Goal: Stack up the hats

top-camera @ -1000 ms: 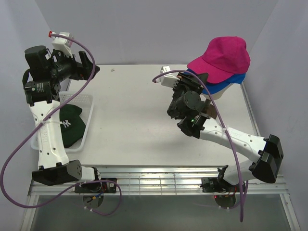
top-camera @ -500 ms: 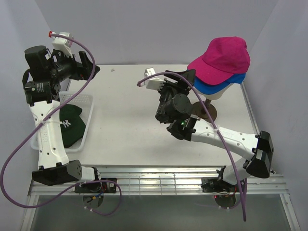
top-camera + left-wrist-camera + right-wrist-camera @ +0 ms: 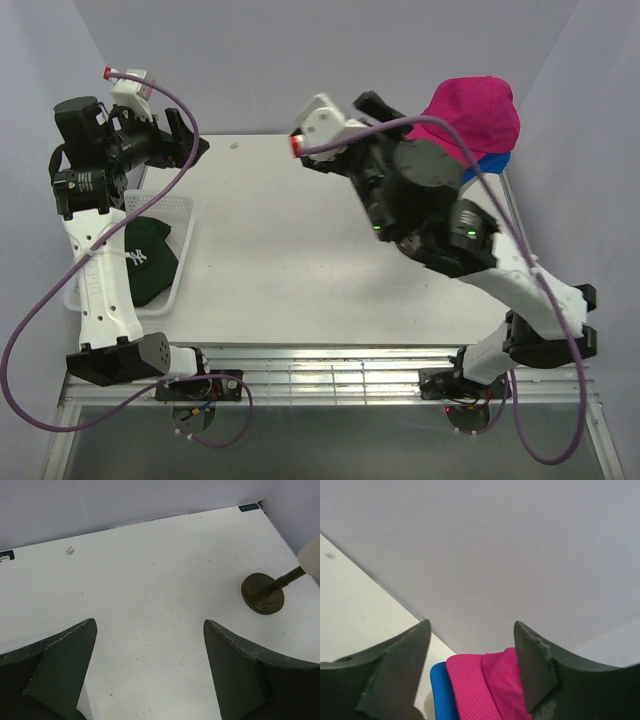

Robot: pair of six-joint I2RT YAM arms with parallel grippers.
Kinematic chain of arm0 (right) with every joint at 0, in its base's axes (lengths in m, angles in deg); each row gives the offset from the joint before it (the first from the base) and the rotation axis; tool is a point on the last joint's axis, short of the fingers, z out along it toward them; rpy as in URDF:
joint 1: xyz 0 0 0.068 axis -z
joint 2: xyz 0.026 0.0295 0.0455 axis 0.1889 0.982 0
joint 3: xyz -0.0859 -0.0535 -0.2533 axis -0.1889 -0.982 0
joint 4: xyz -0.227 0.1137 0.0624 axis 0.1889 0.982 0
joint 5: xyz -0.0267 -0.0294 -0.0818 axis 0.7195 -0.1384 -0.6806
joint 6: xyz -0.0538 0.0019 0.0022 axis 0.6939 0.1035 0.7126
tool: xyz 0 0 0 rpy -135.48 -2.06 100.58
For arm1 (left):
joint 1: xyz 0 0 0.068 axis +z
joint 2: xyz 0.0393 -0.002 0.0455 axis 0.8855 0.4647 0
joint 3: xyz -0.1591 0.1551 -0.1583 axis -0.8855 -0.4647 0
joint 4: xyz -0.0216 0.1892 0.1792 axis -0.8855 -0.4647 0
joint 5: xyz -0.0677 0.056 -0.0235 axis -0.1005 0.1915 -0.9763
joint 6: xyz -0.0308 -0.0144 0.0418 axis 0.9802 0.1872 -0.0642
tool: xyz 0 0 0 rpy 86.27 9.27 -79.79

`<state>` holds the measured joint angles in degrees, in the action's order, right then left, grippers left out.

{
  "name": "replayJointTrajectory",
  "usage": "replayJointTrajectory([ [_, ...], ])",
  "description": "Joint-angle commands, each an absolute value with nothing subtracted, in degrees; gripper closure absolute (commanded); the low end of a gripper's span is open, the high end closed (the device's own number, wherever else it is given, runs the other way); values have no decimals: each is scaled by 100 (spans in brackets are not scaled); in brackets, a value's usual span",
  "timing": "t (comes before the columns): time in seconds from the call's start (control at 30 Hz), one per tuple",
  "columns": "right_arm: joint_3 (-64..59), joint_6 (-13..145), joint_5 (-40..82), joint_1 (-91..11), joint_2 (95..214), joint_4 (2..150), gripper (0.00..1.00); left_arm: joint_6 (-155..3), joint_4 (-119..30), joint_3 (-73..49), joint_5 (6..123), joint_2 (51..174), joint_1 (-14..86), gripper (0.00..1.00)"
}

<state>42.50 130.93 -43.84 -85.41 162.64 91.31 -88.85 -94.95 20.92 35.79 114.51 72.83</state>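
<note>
A magenta pink cap (image 3: 470,110) sits on top of a royal blue cap (image 3: 492,164) at the back right. Both show in the right wrist view, the pink cap (image 3: 492,685) over the blue one (image 3: 442,692). My right gripper (image 3: 385,112) is raised high beside their brims, open and empty (image 3: 472,640). A dark green cap with a white NY logo (image 3: 150,262) lies in the white basket (image 3: 182,215) at the left. My left gripper (image 3: 190,135) hangs open and empty above the table's back left (image 3: 150,645). The black cap is out of view.
The cream mannequin head (image 3: 311,555) stands on a thin rod with a dark round base (image 3: 262,594) at the back right. In the top view my right arm covers it. Grey walls close in the back and both sides.
My right arm has lifted from low beside the stand and swung up, its gripper now level with the pink and blue caps. The left arm has not moved.
</note>
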Motion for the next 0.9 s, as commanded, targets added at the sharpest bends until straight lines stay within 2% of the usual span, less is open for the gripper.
replayJointTrajectory([
  [0.0, 4532, 11345, -2877, -8393, 15498, 11094, 22, -8867, -9460, 2080, 3416, 11269, 7277, 2],
  [0.1, 3832, 10615, -2206, -8348, 14454, 11333, 20, -8876, -9469, 2071, 3345, 11252, 7268, 2],
  [0.17, 3084, 10298, -2571, -8349, 13601, 11325, 21, -8858, -9478, 2063, 3266, 11278, 7277, 2],
  [0.2, 2891, 9836, -2862, -8348, 13346, 11325, 24, -8849, -9478, 2071, 3240, 11287, 7268, 2],
  [0.3, 2354, 8807, -3602, -8357, 12581, 11316, 41, -8779, -9460, 2028, 3213, 11340, 7277, 2],
  [0.4, 1677, 8854, -3725, -8357, 12298, 11325, 37, -8605, -9408, 1966, 3135, 11383, 7277, 4],
  [0.53, 1517, 9522, -4060, -8357, 12754, 11974, 33, -8463, -9408, 1913, 3002, 11541, 6988, 7],
  [0.63, 923, 10180, -3814, -8357, 12266, 11853, 35, -8313, -9408, 1931, 3177, 11875, 6312, 21],
  [0.67, 589, 10809, -4005, -8357, 12106, 11304, 36, -8339, -9451, 1974, 3309, 11989, 5979, 28],
  [0.7, 107, 11033, -3998, -8357, 11843, 11159, 35, -8365, -9495, 2053, 3484, 12251, 5489, 31],
  [0.8, -257, 11359, -3858, -8357, 11683, 11114, 35, -8611, -9671, 2553, 4240, 12657, 4495, 39],
  [0.87, -521, 11735, -4033, -8357, 11674, 11018, 36, -8699, -9602, 2756, 4312, 12903, 4167, 40],
])
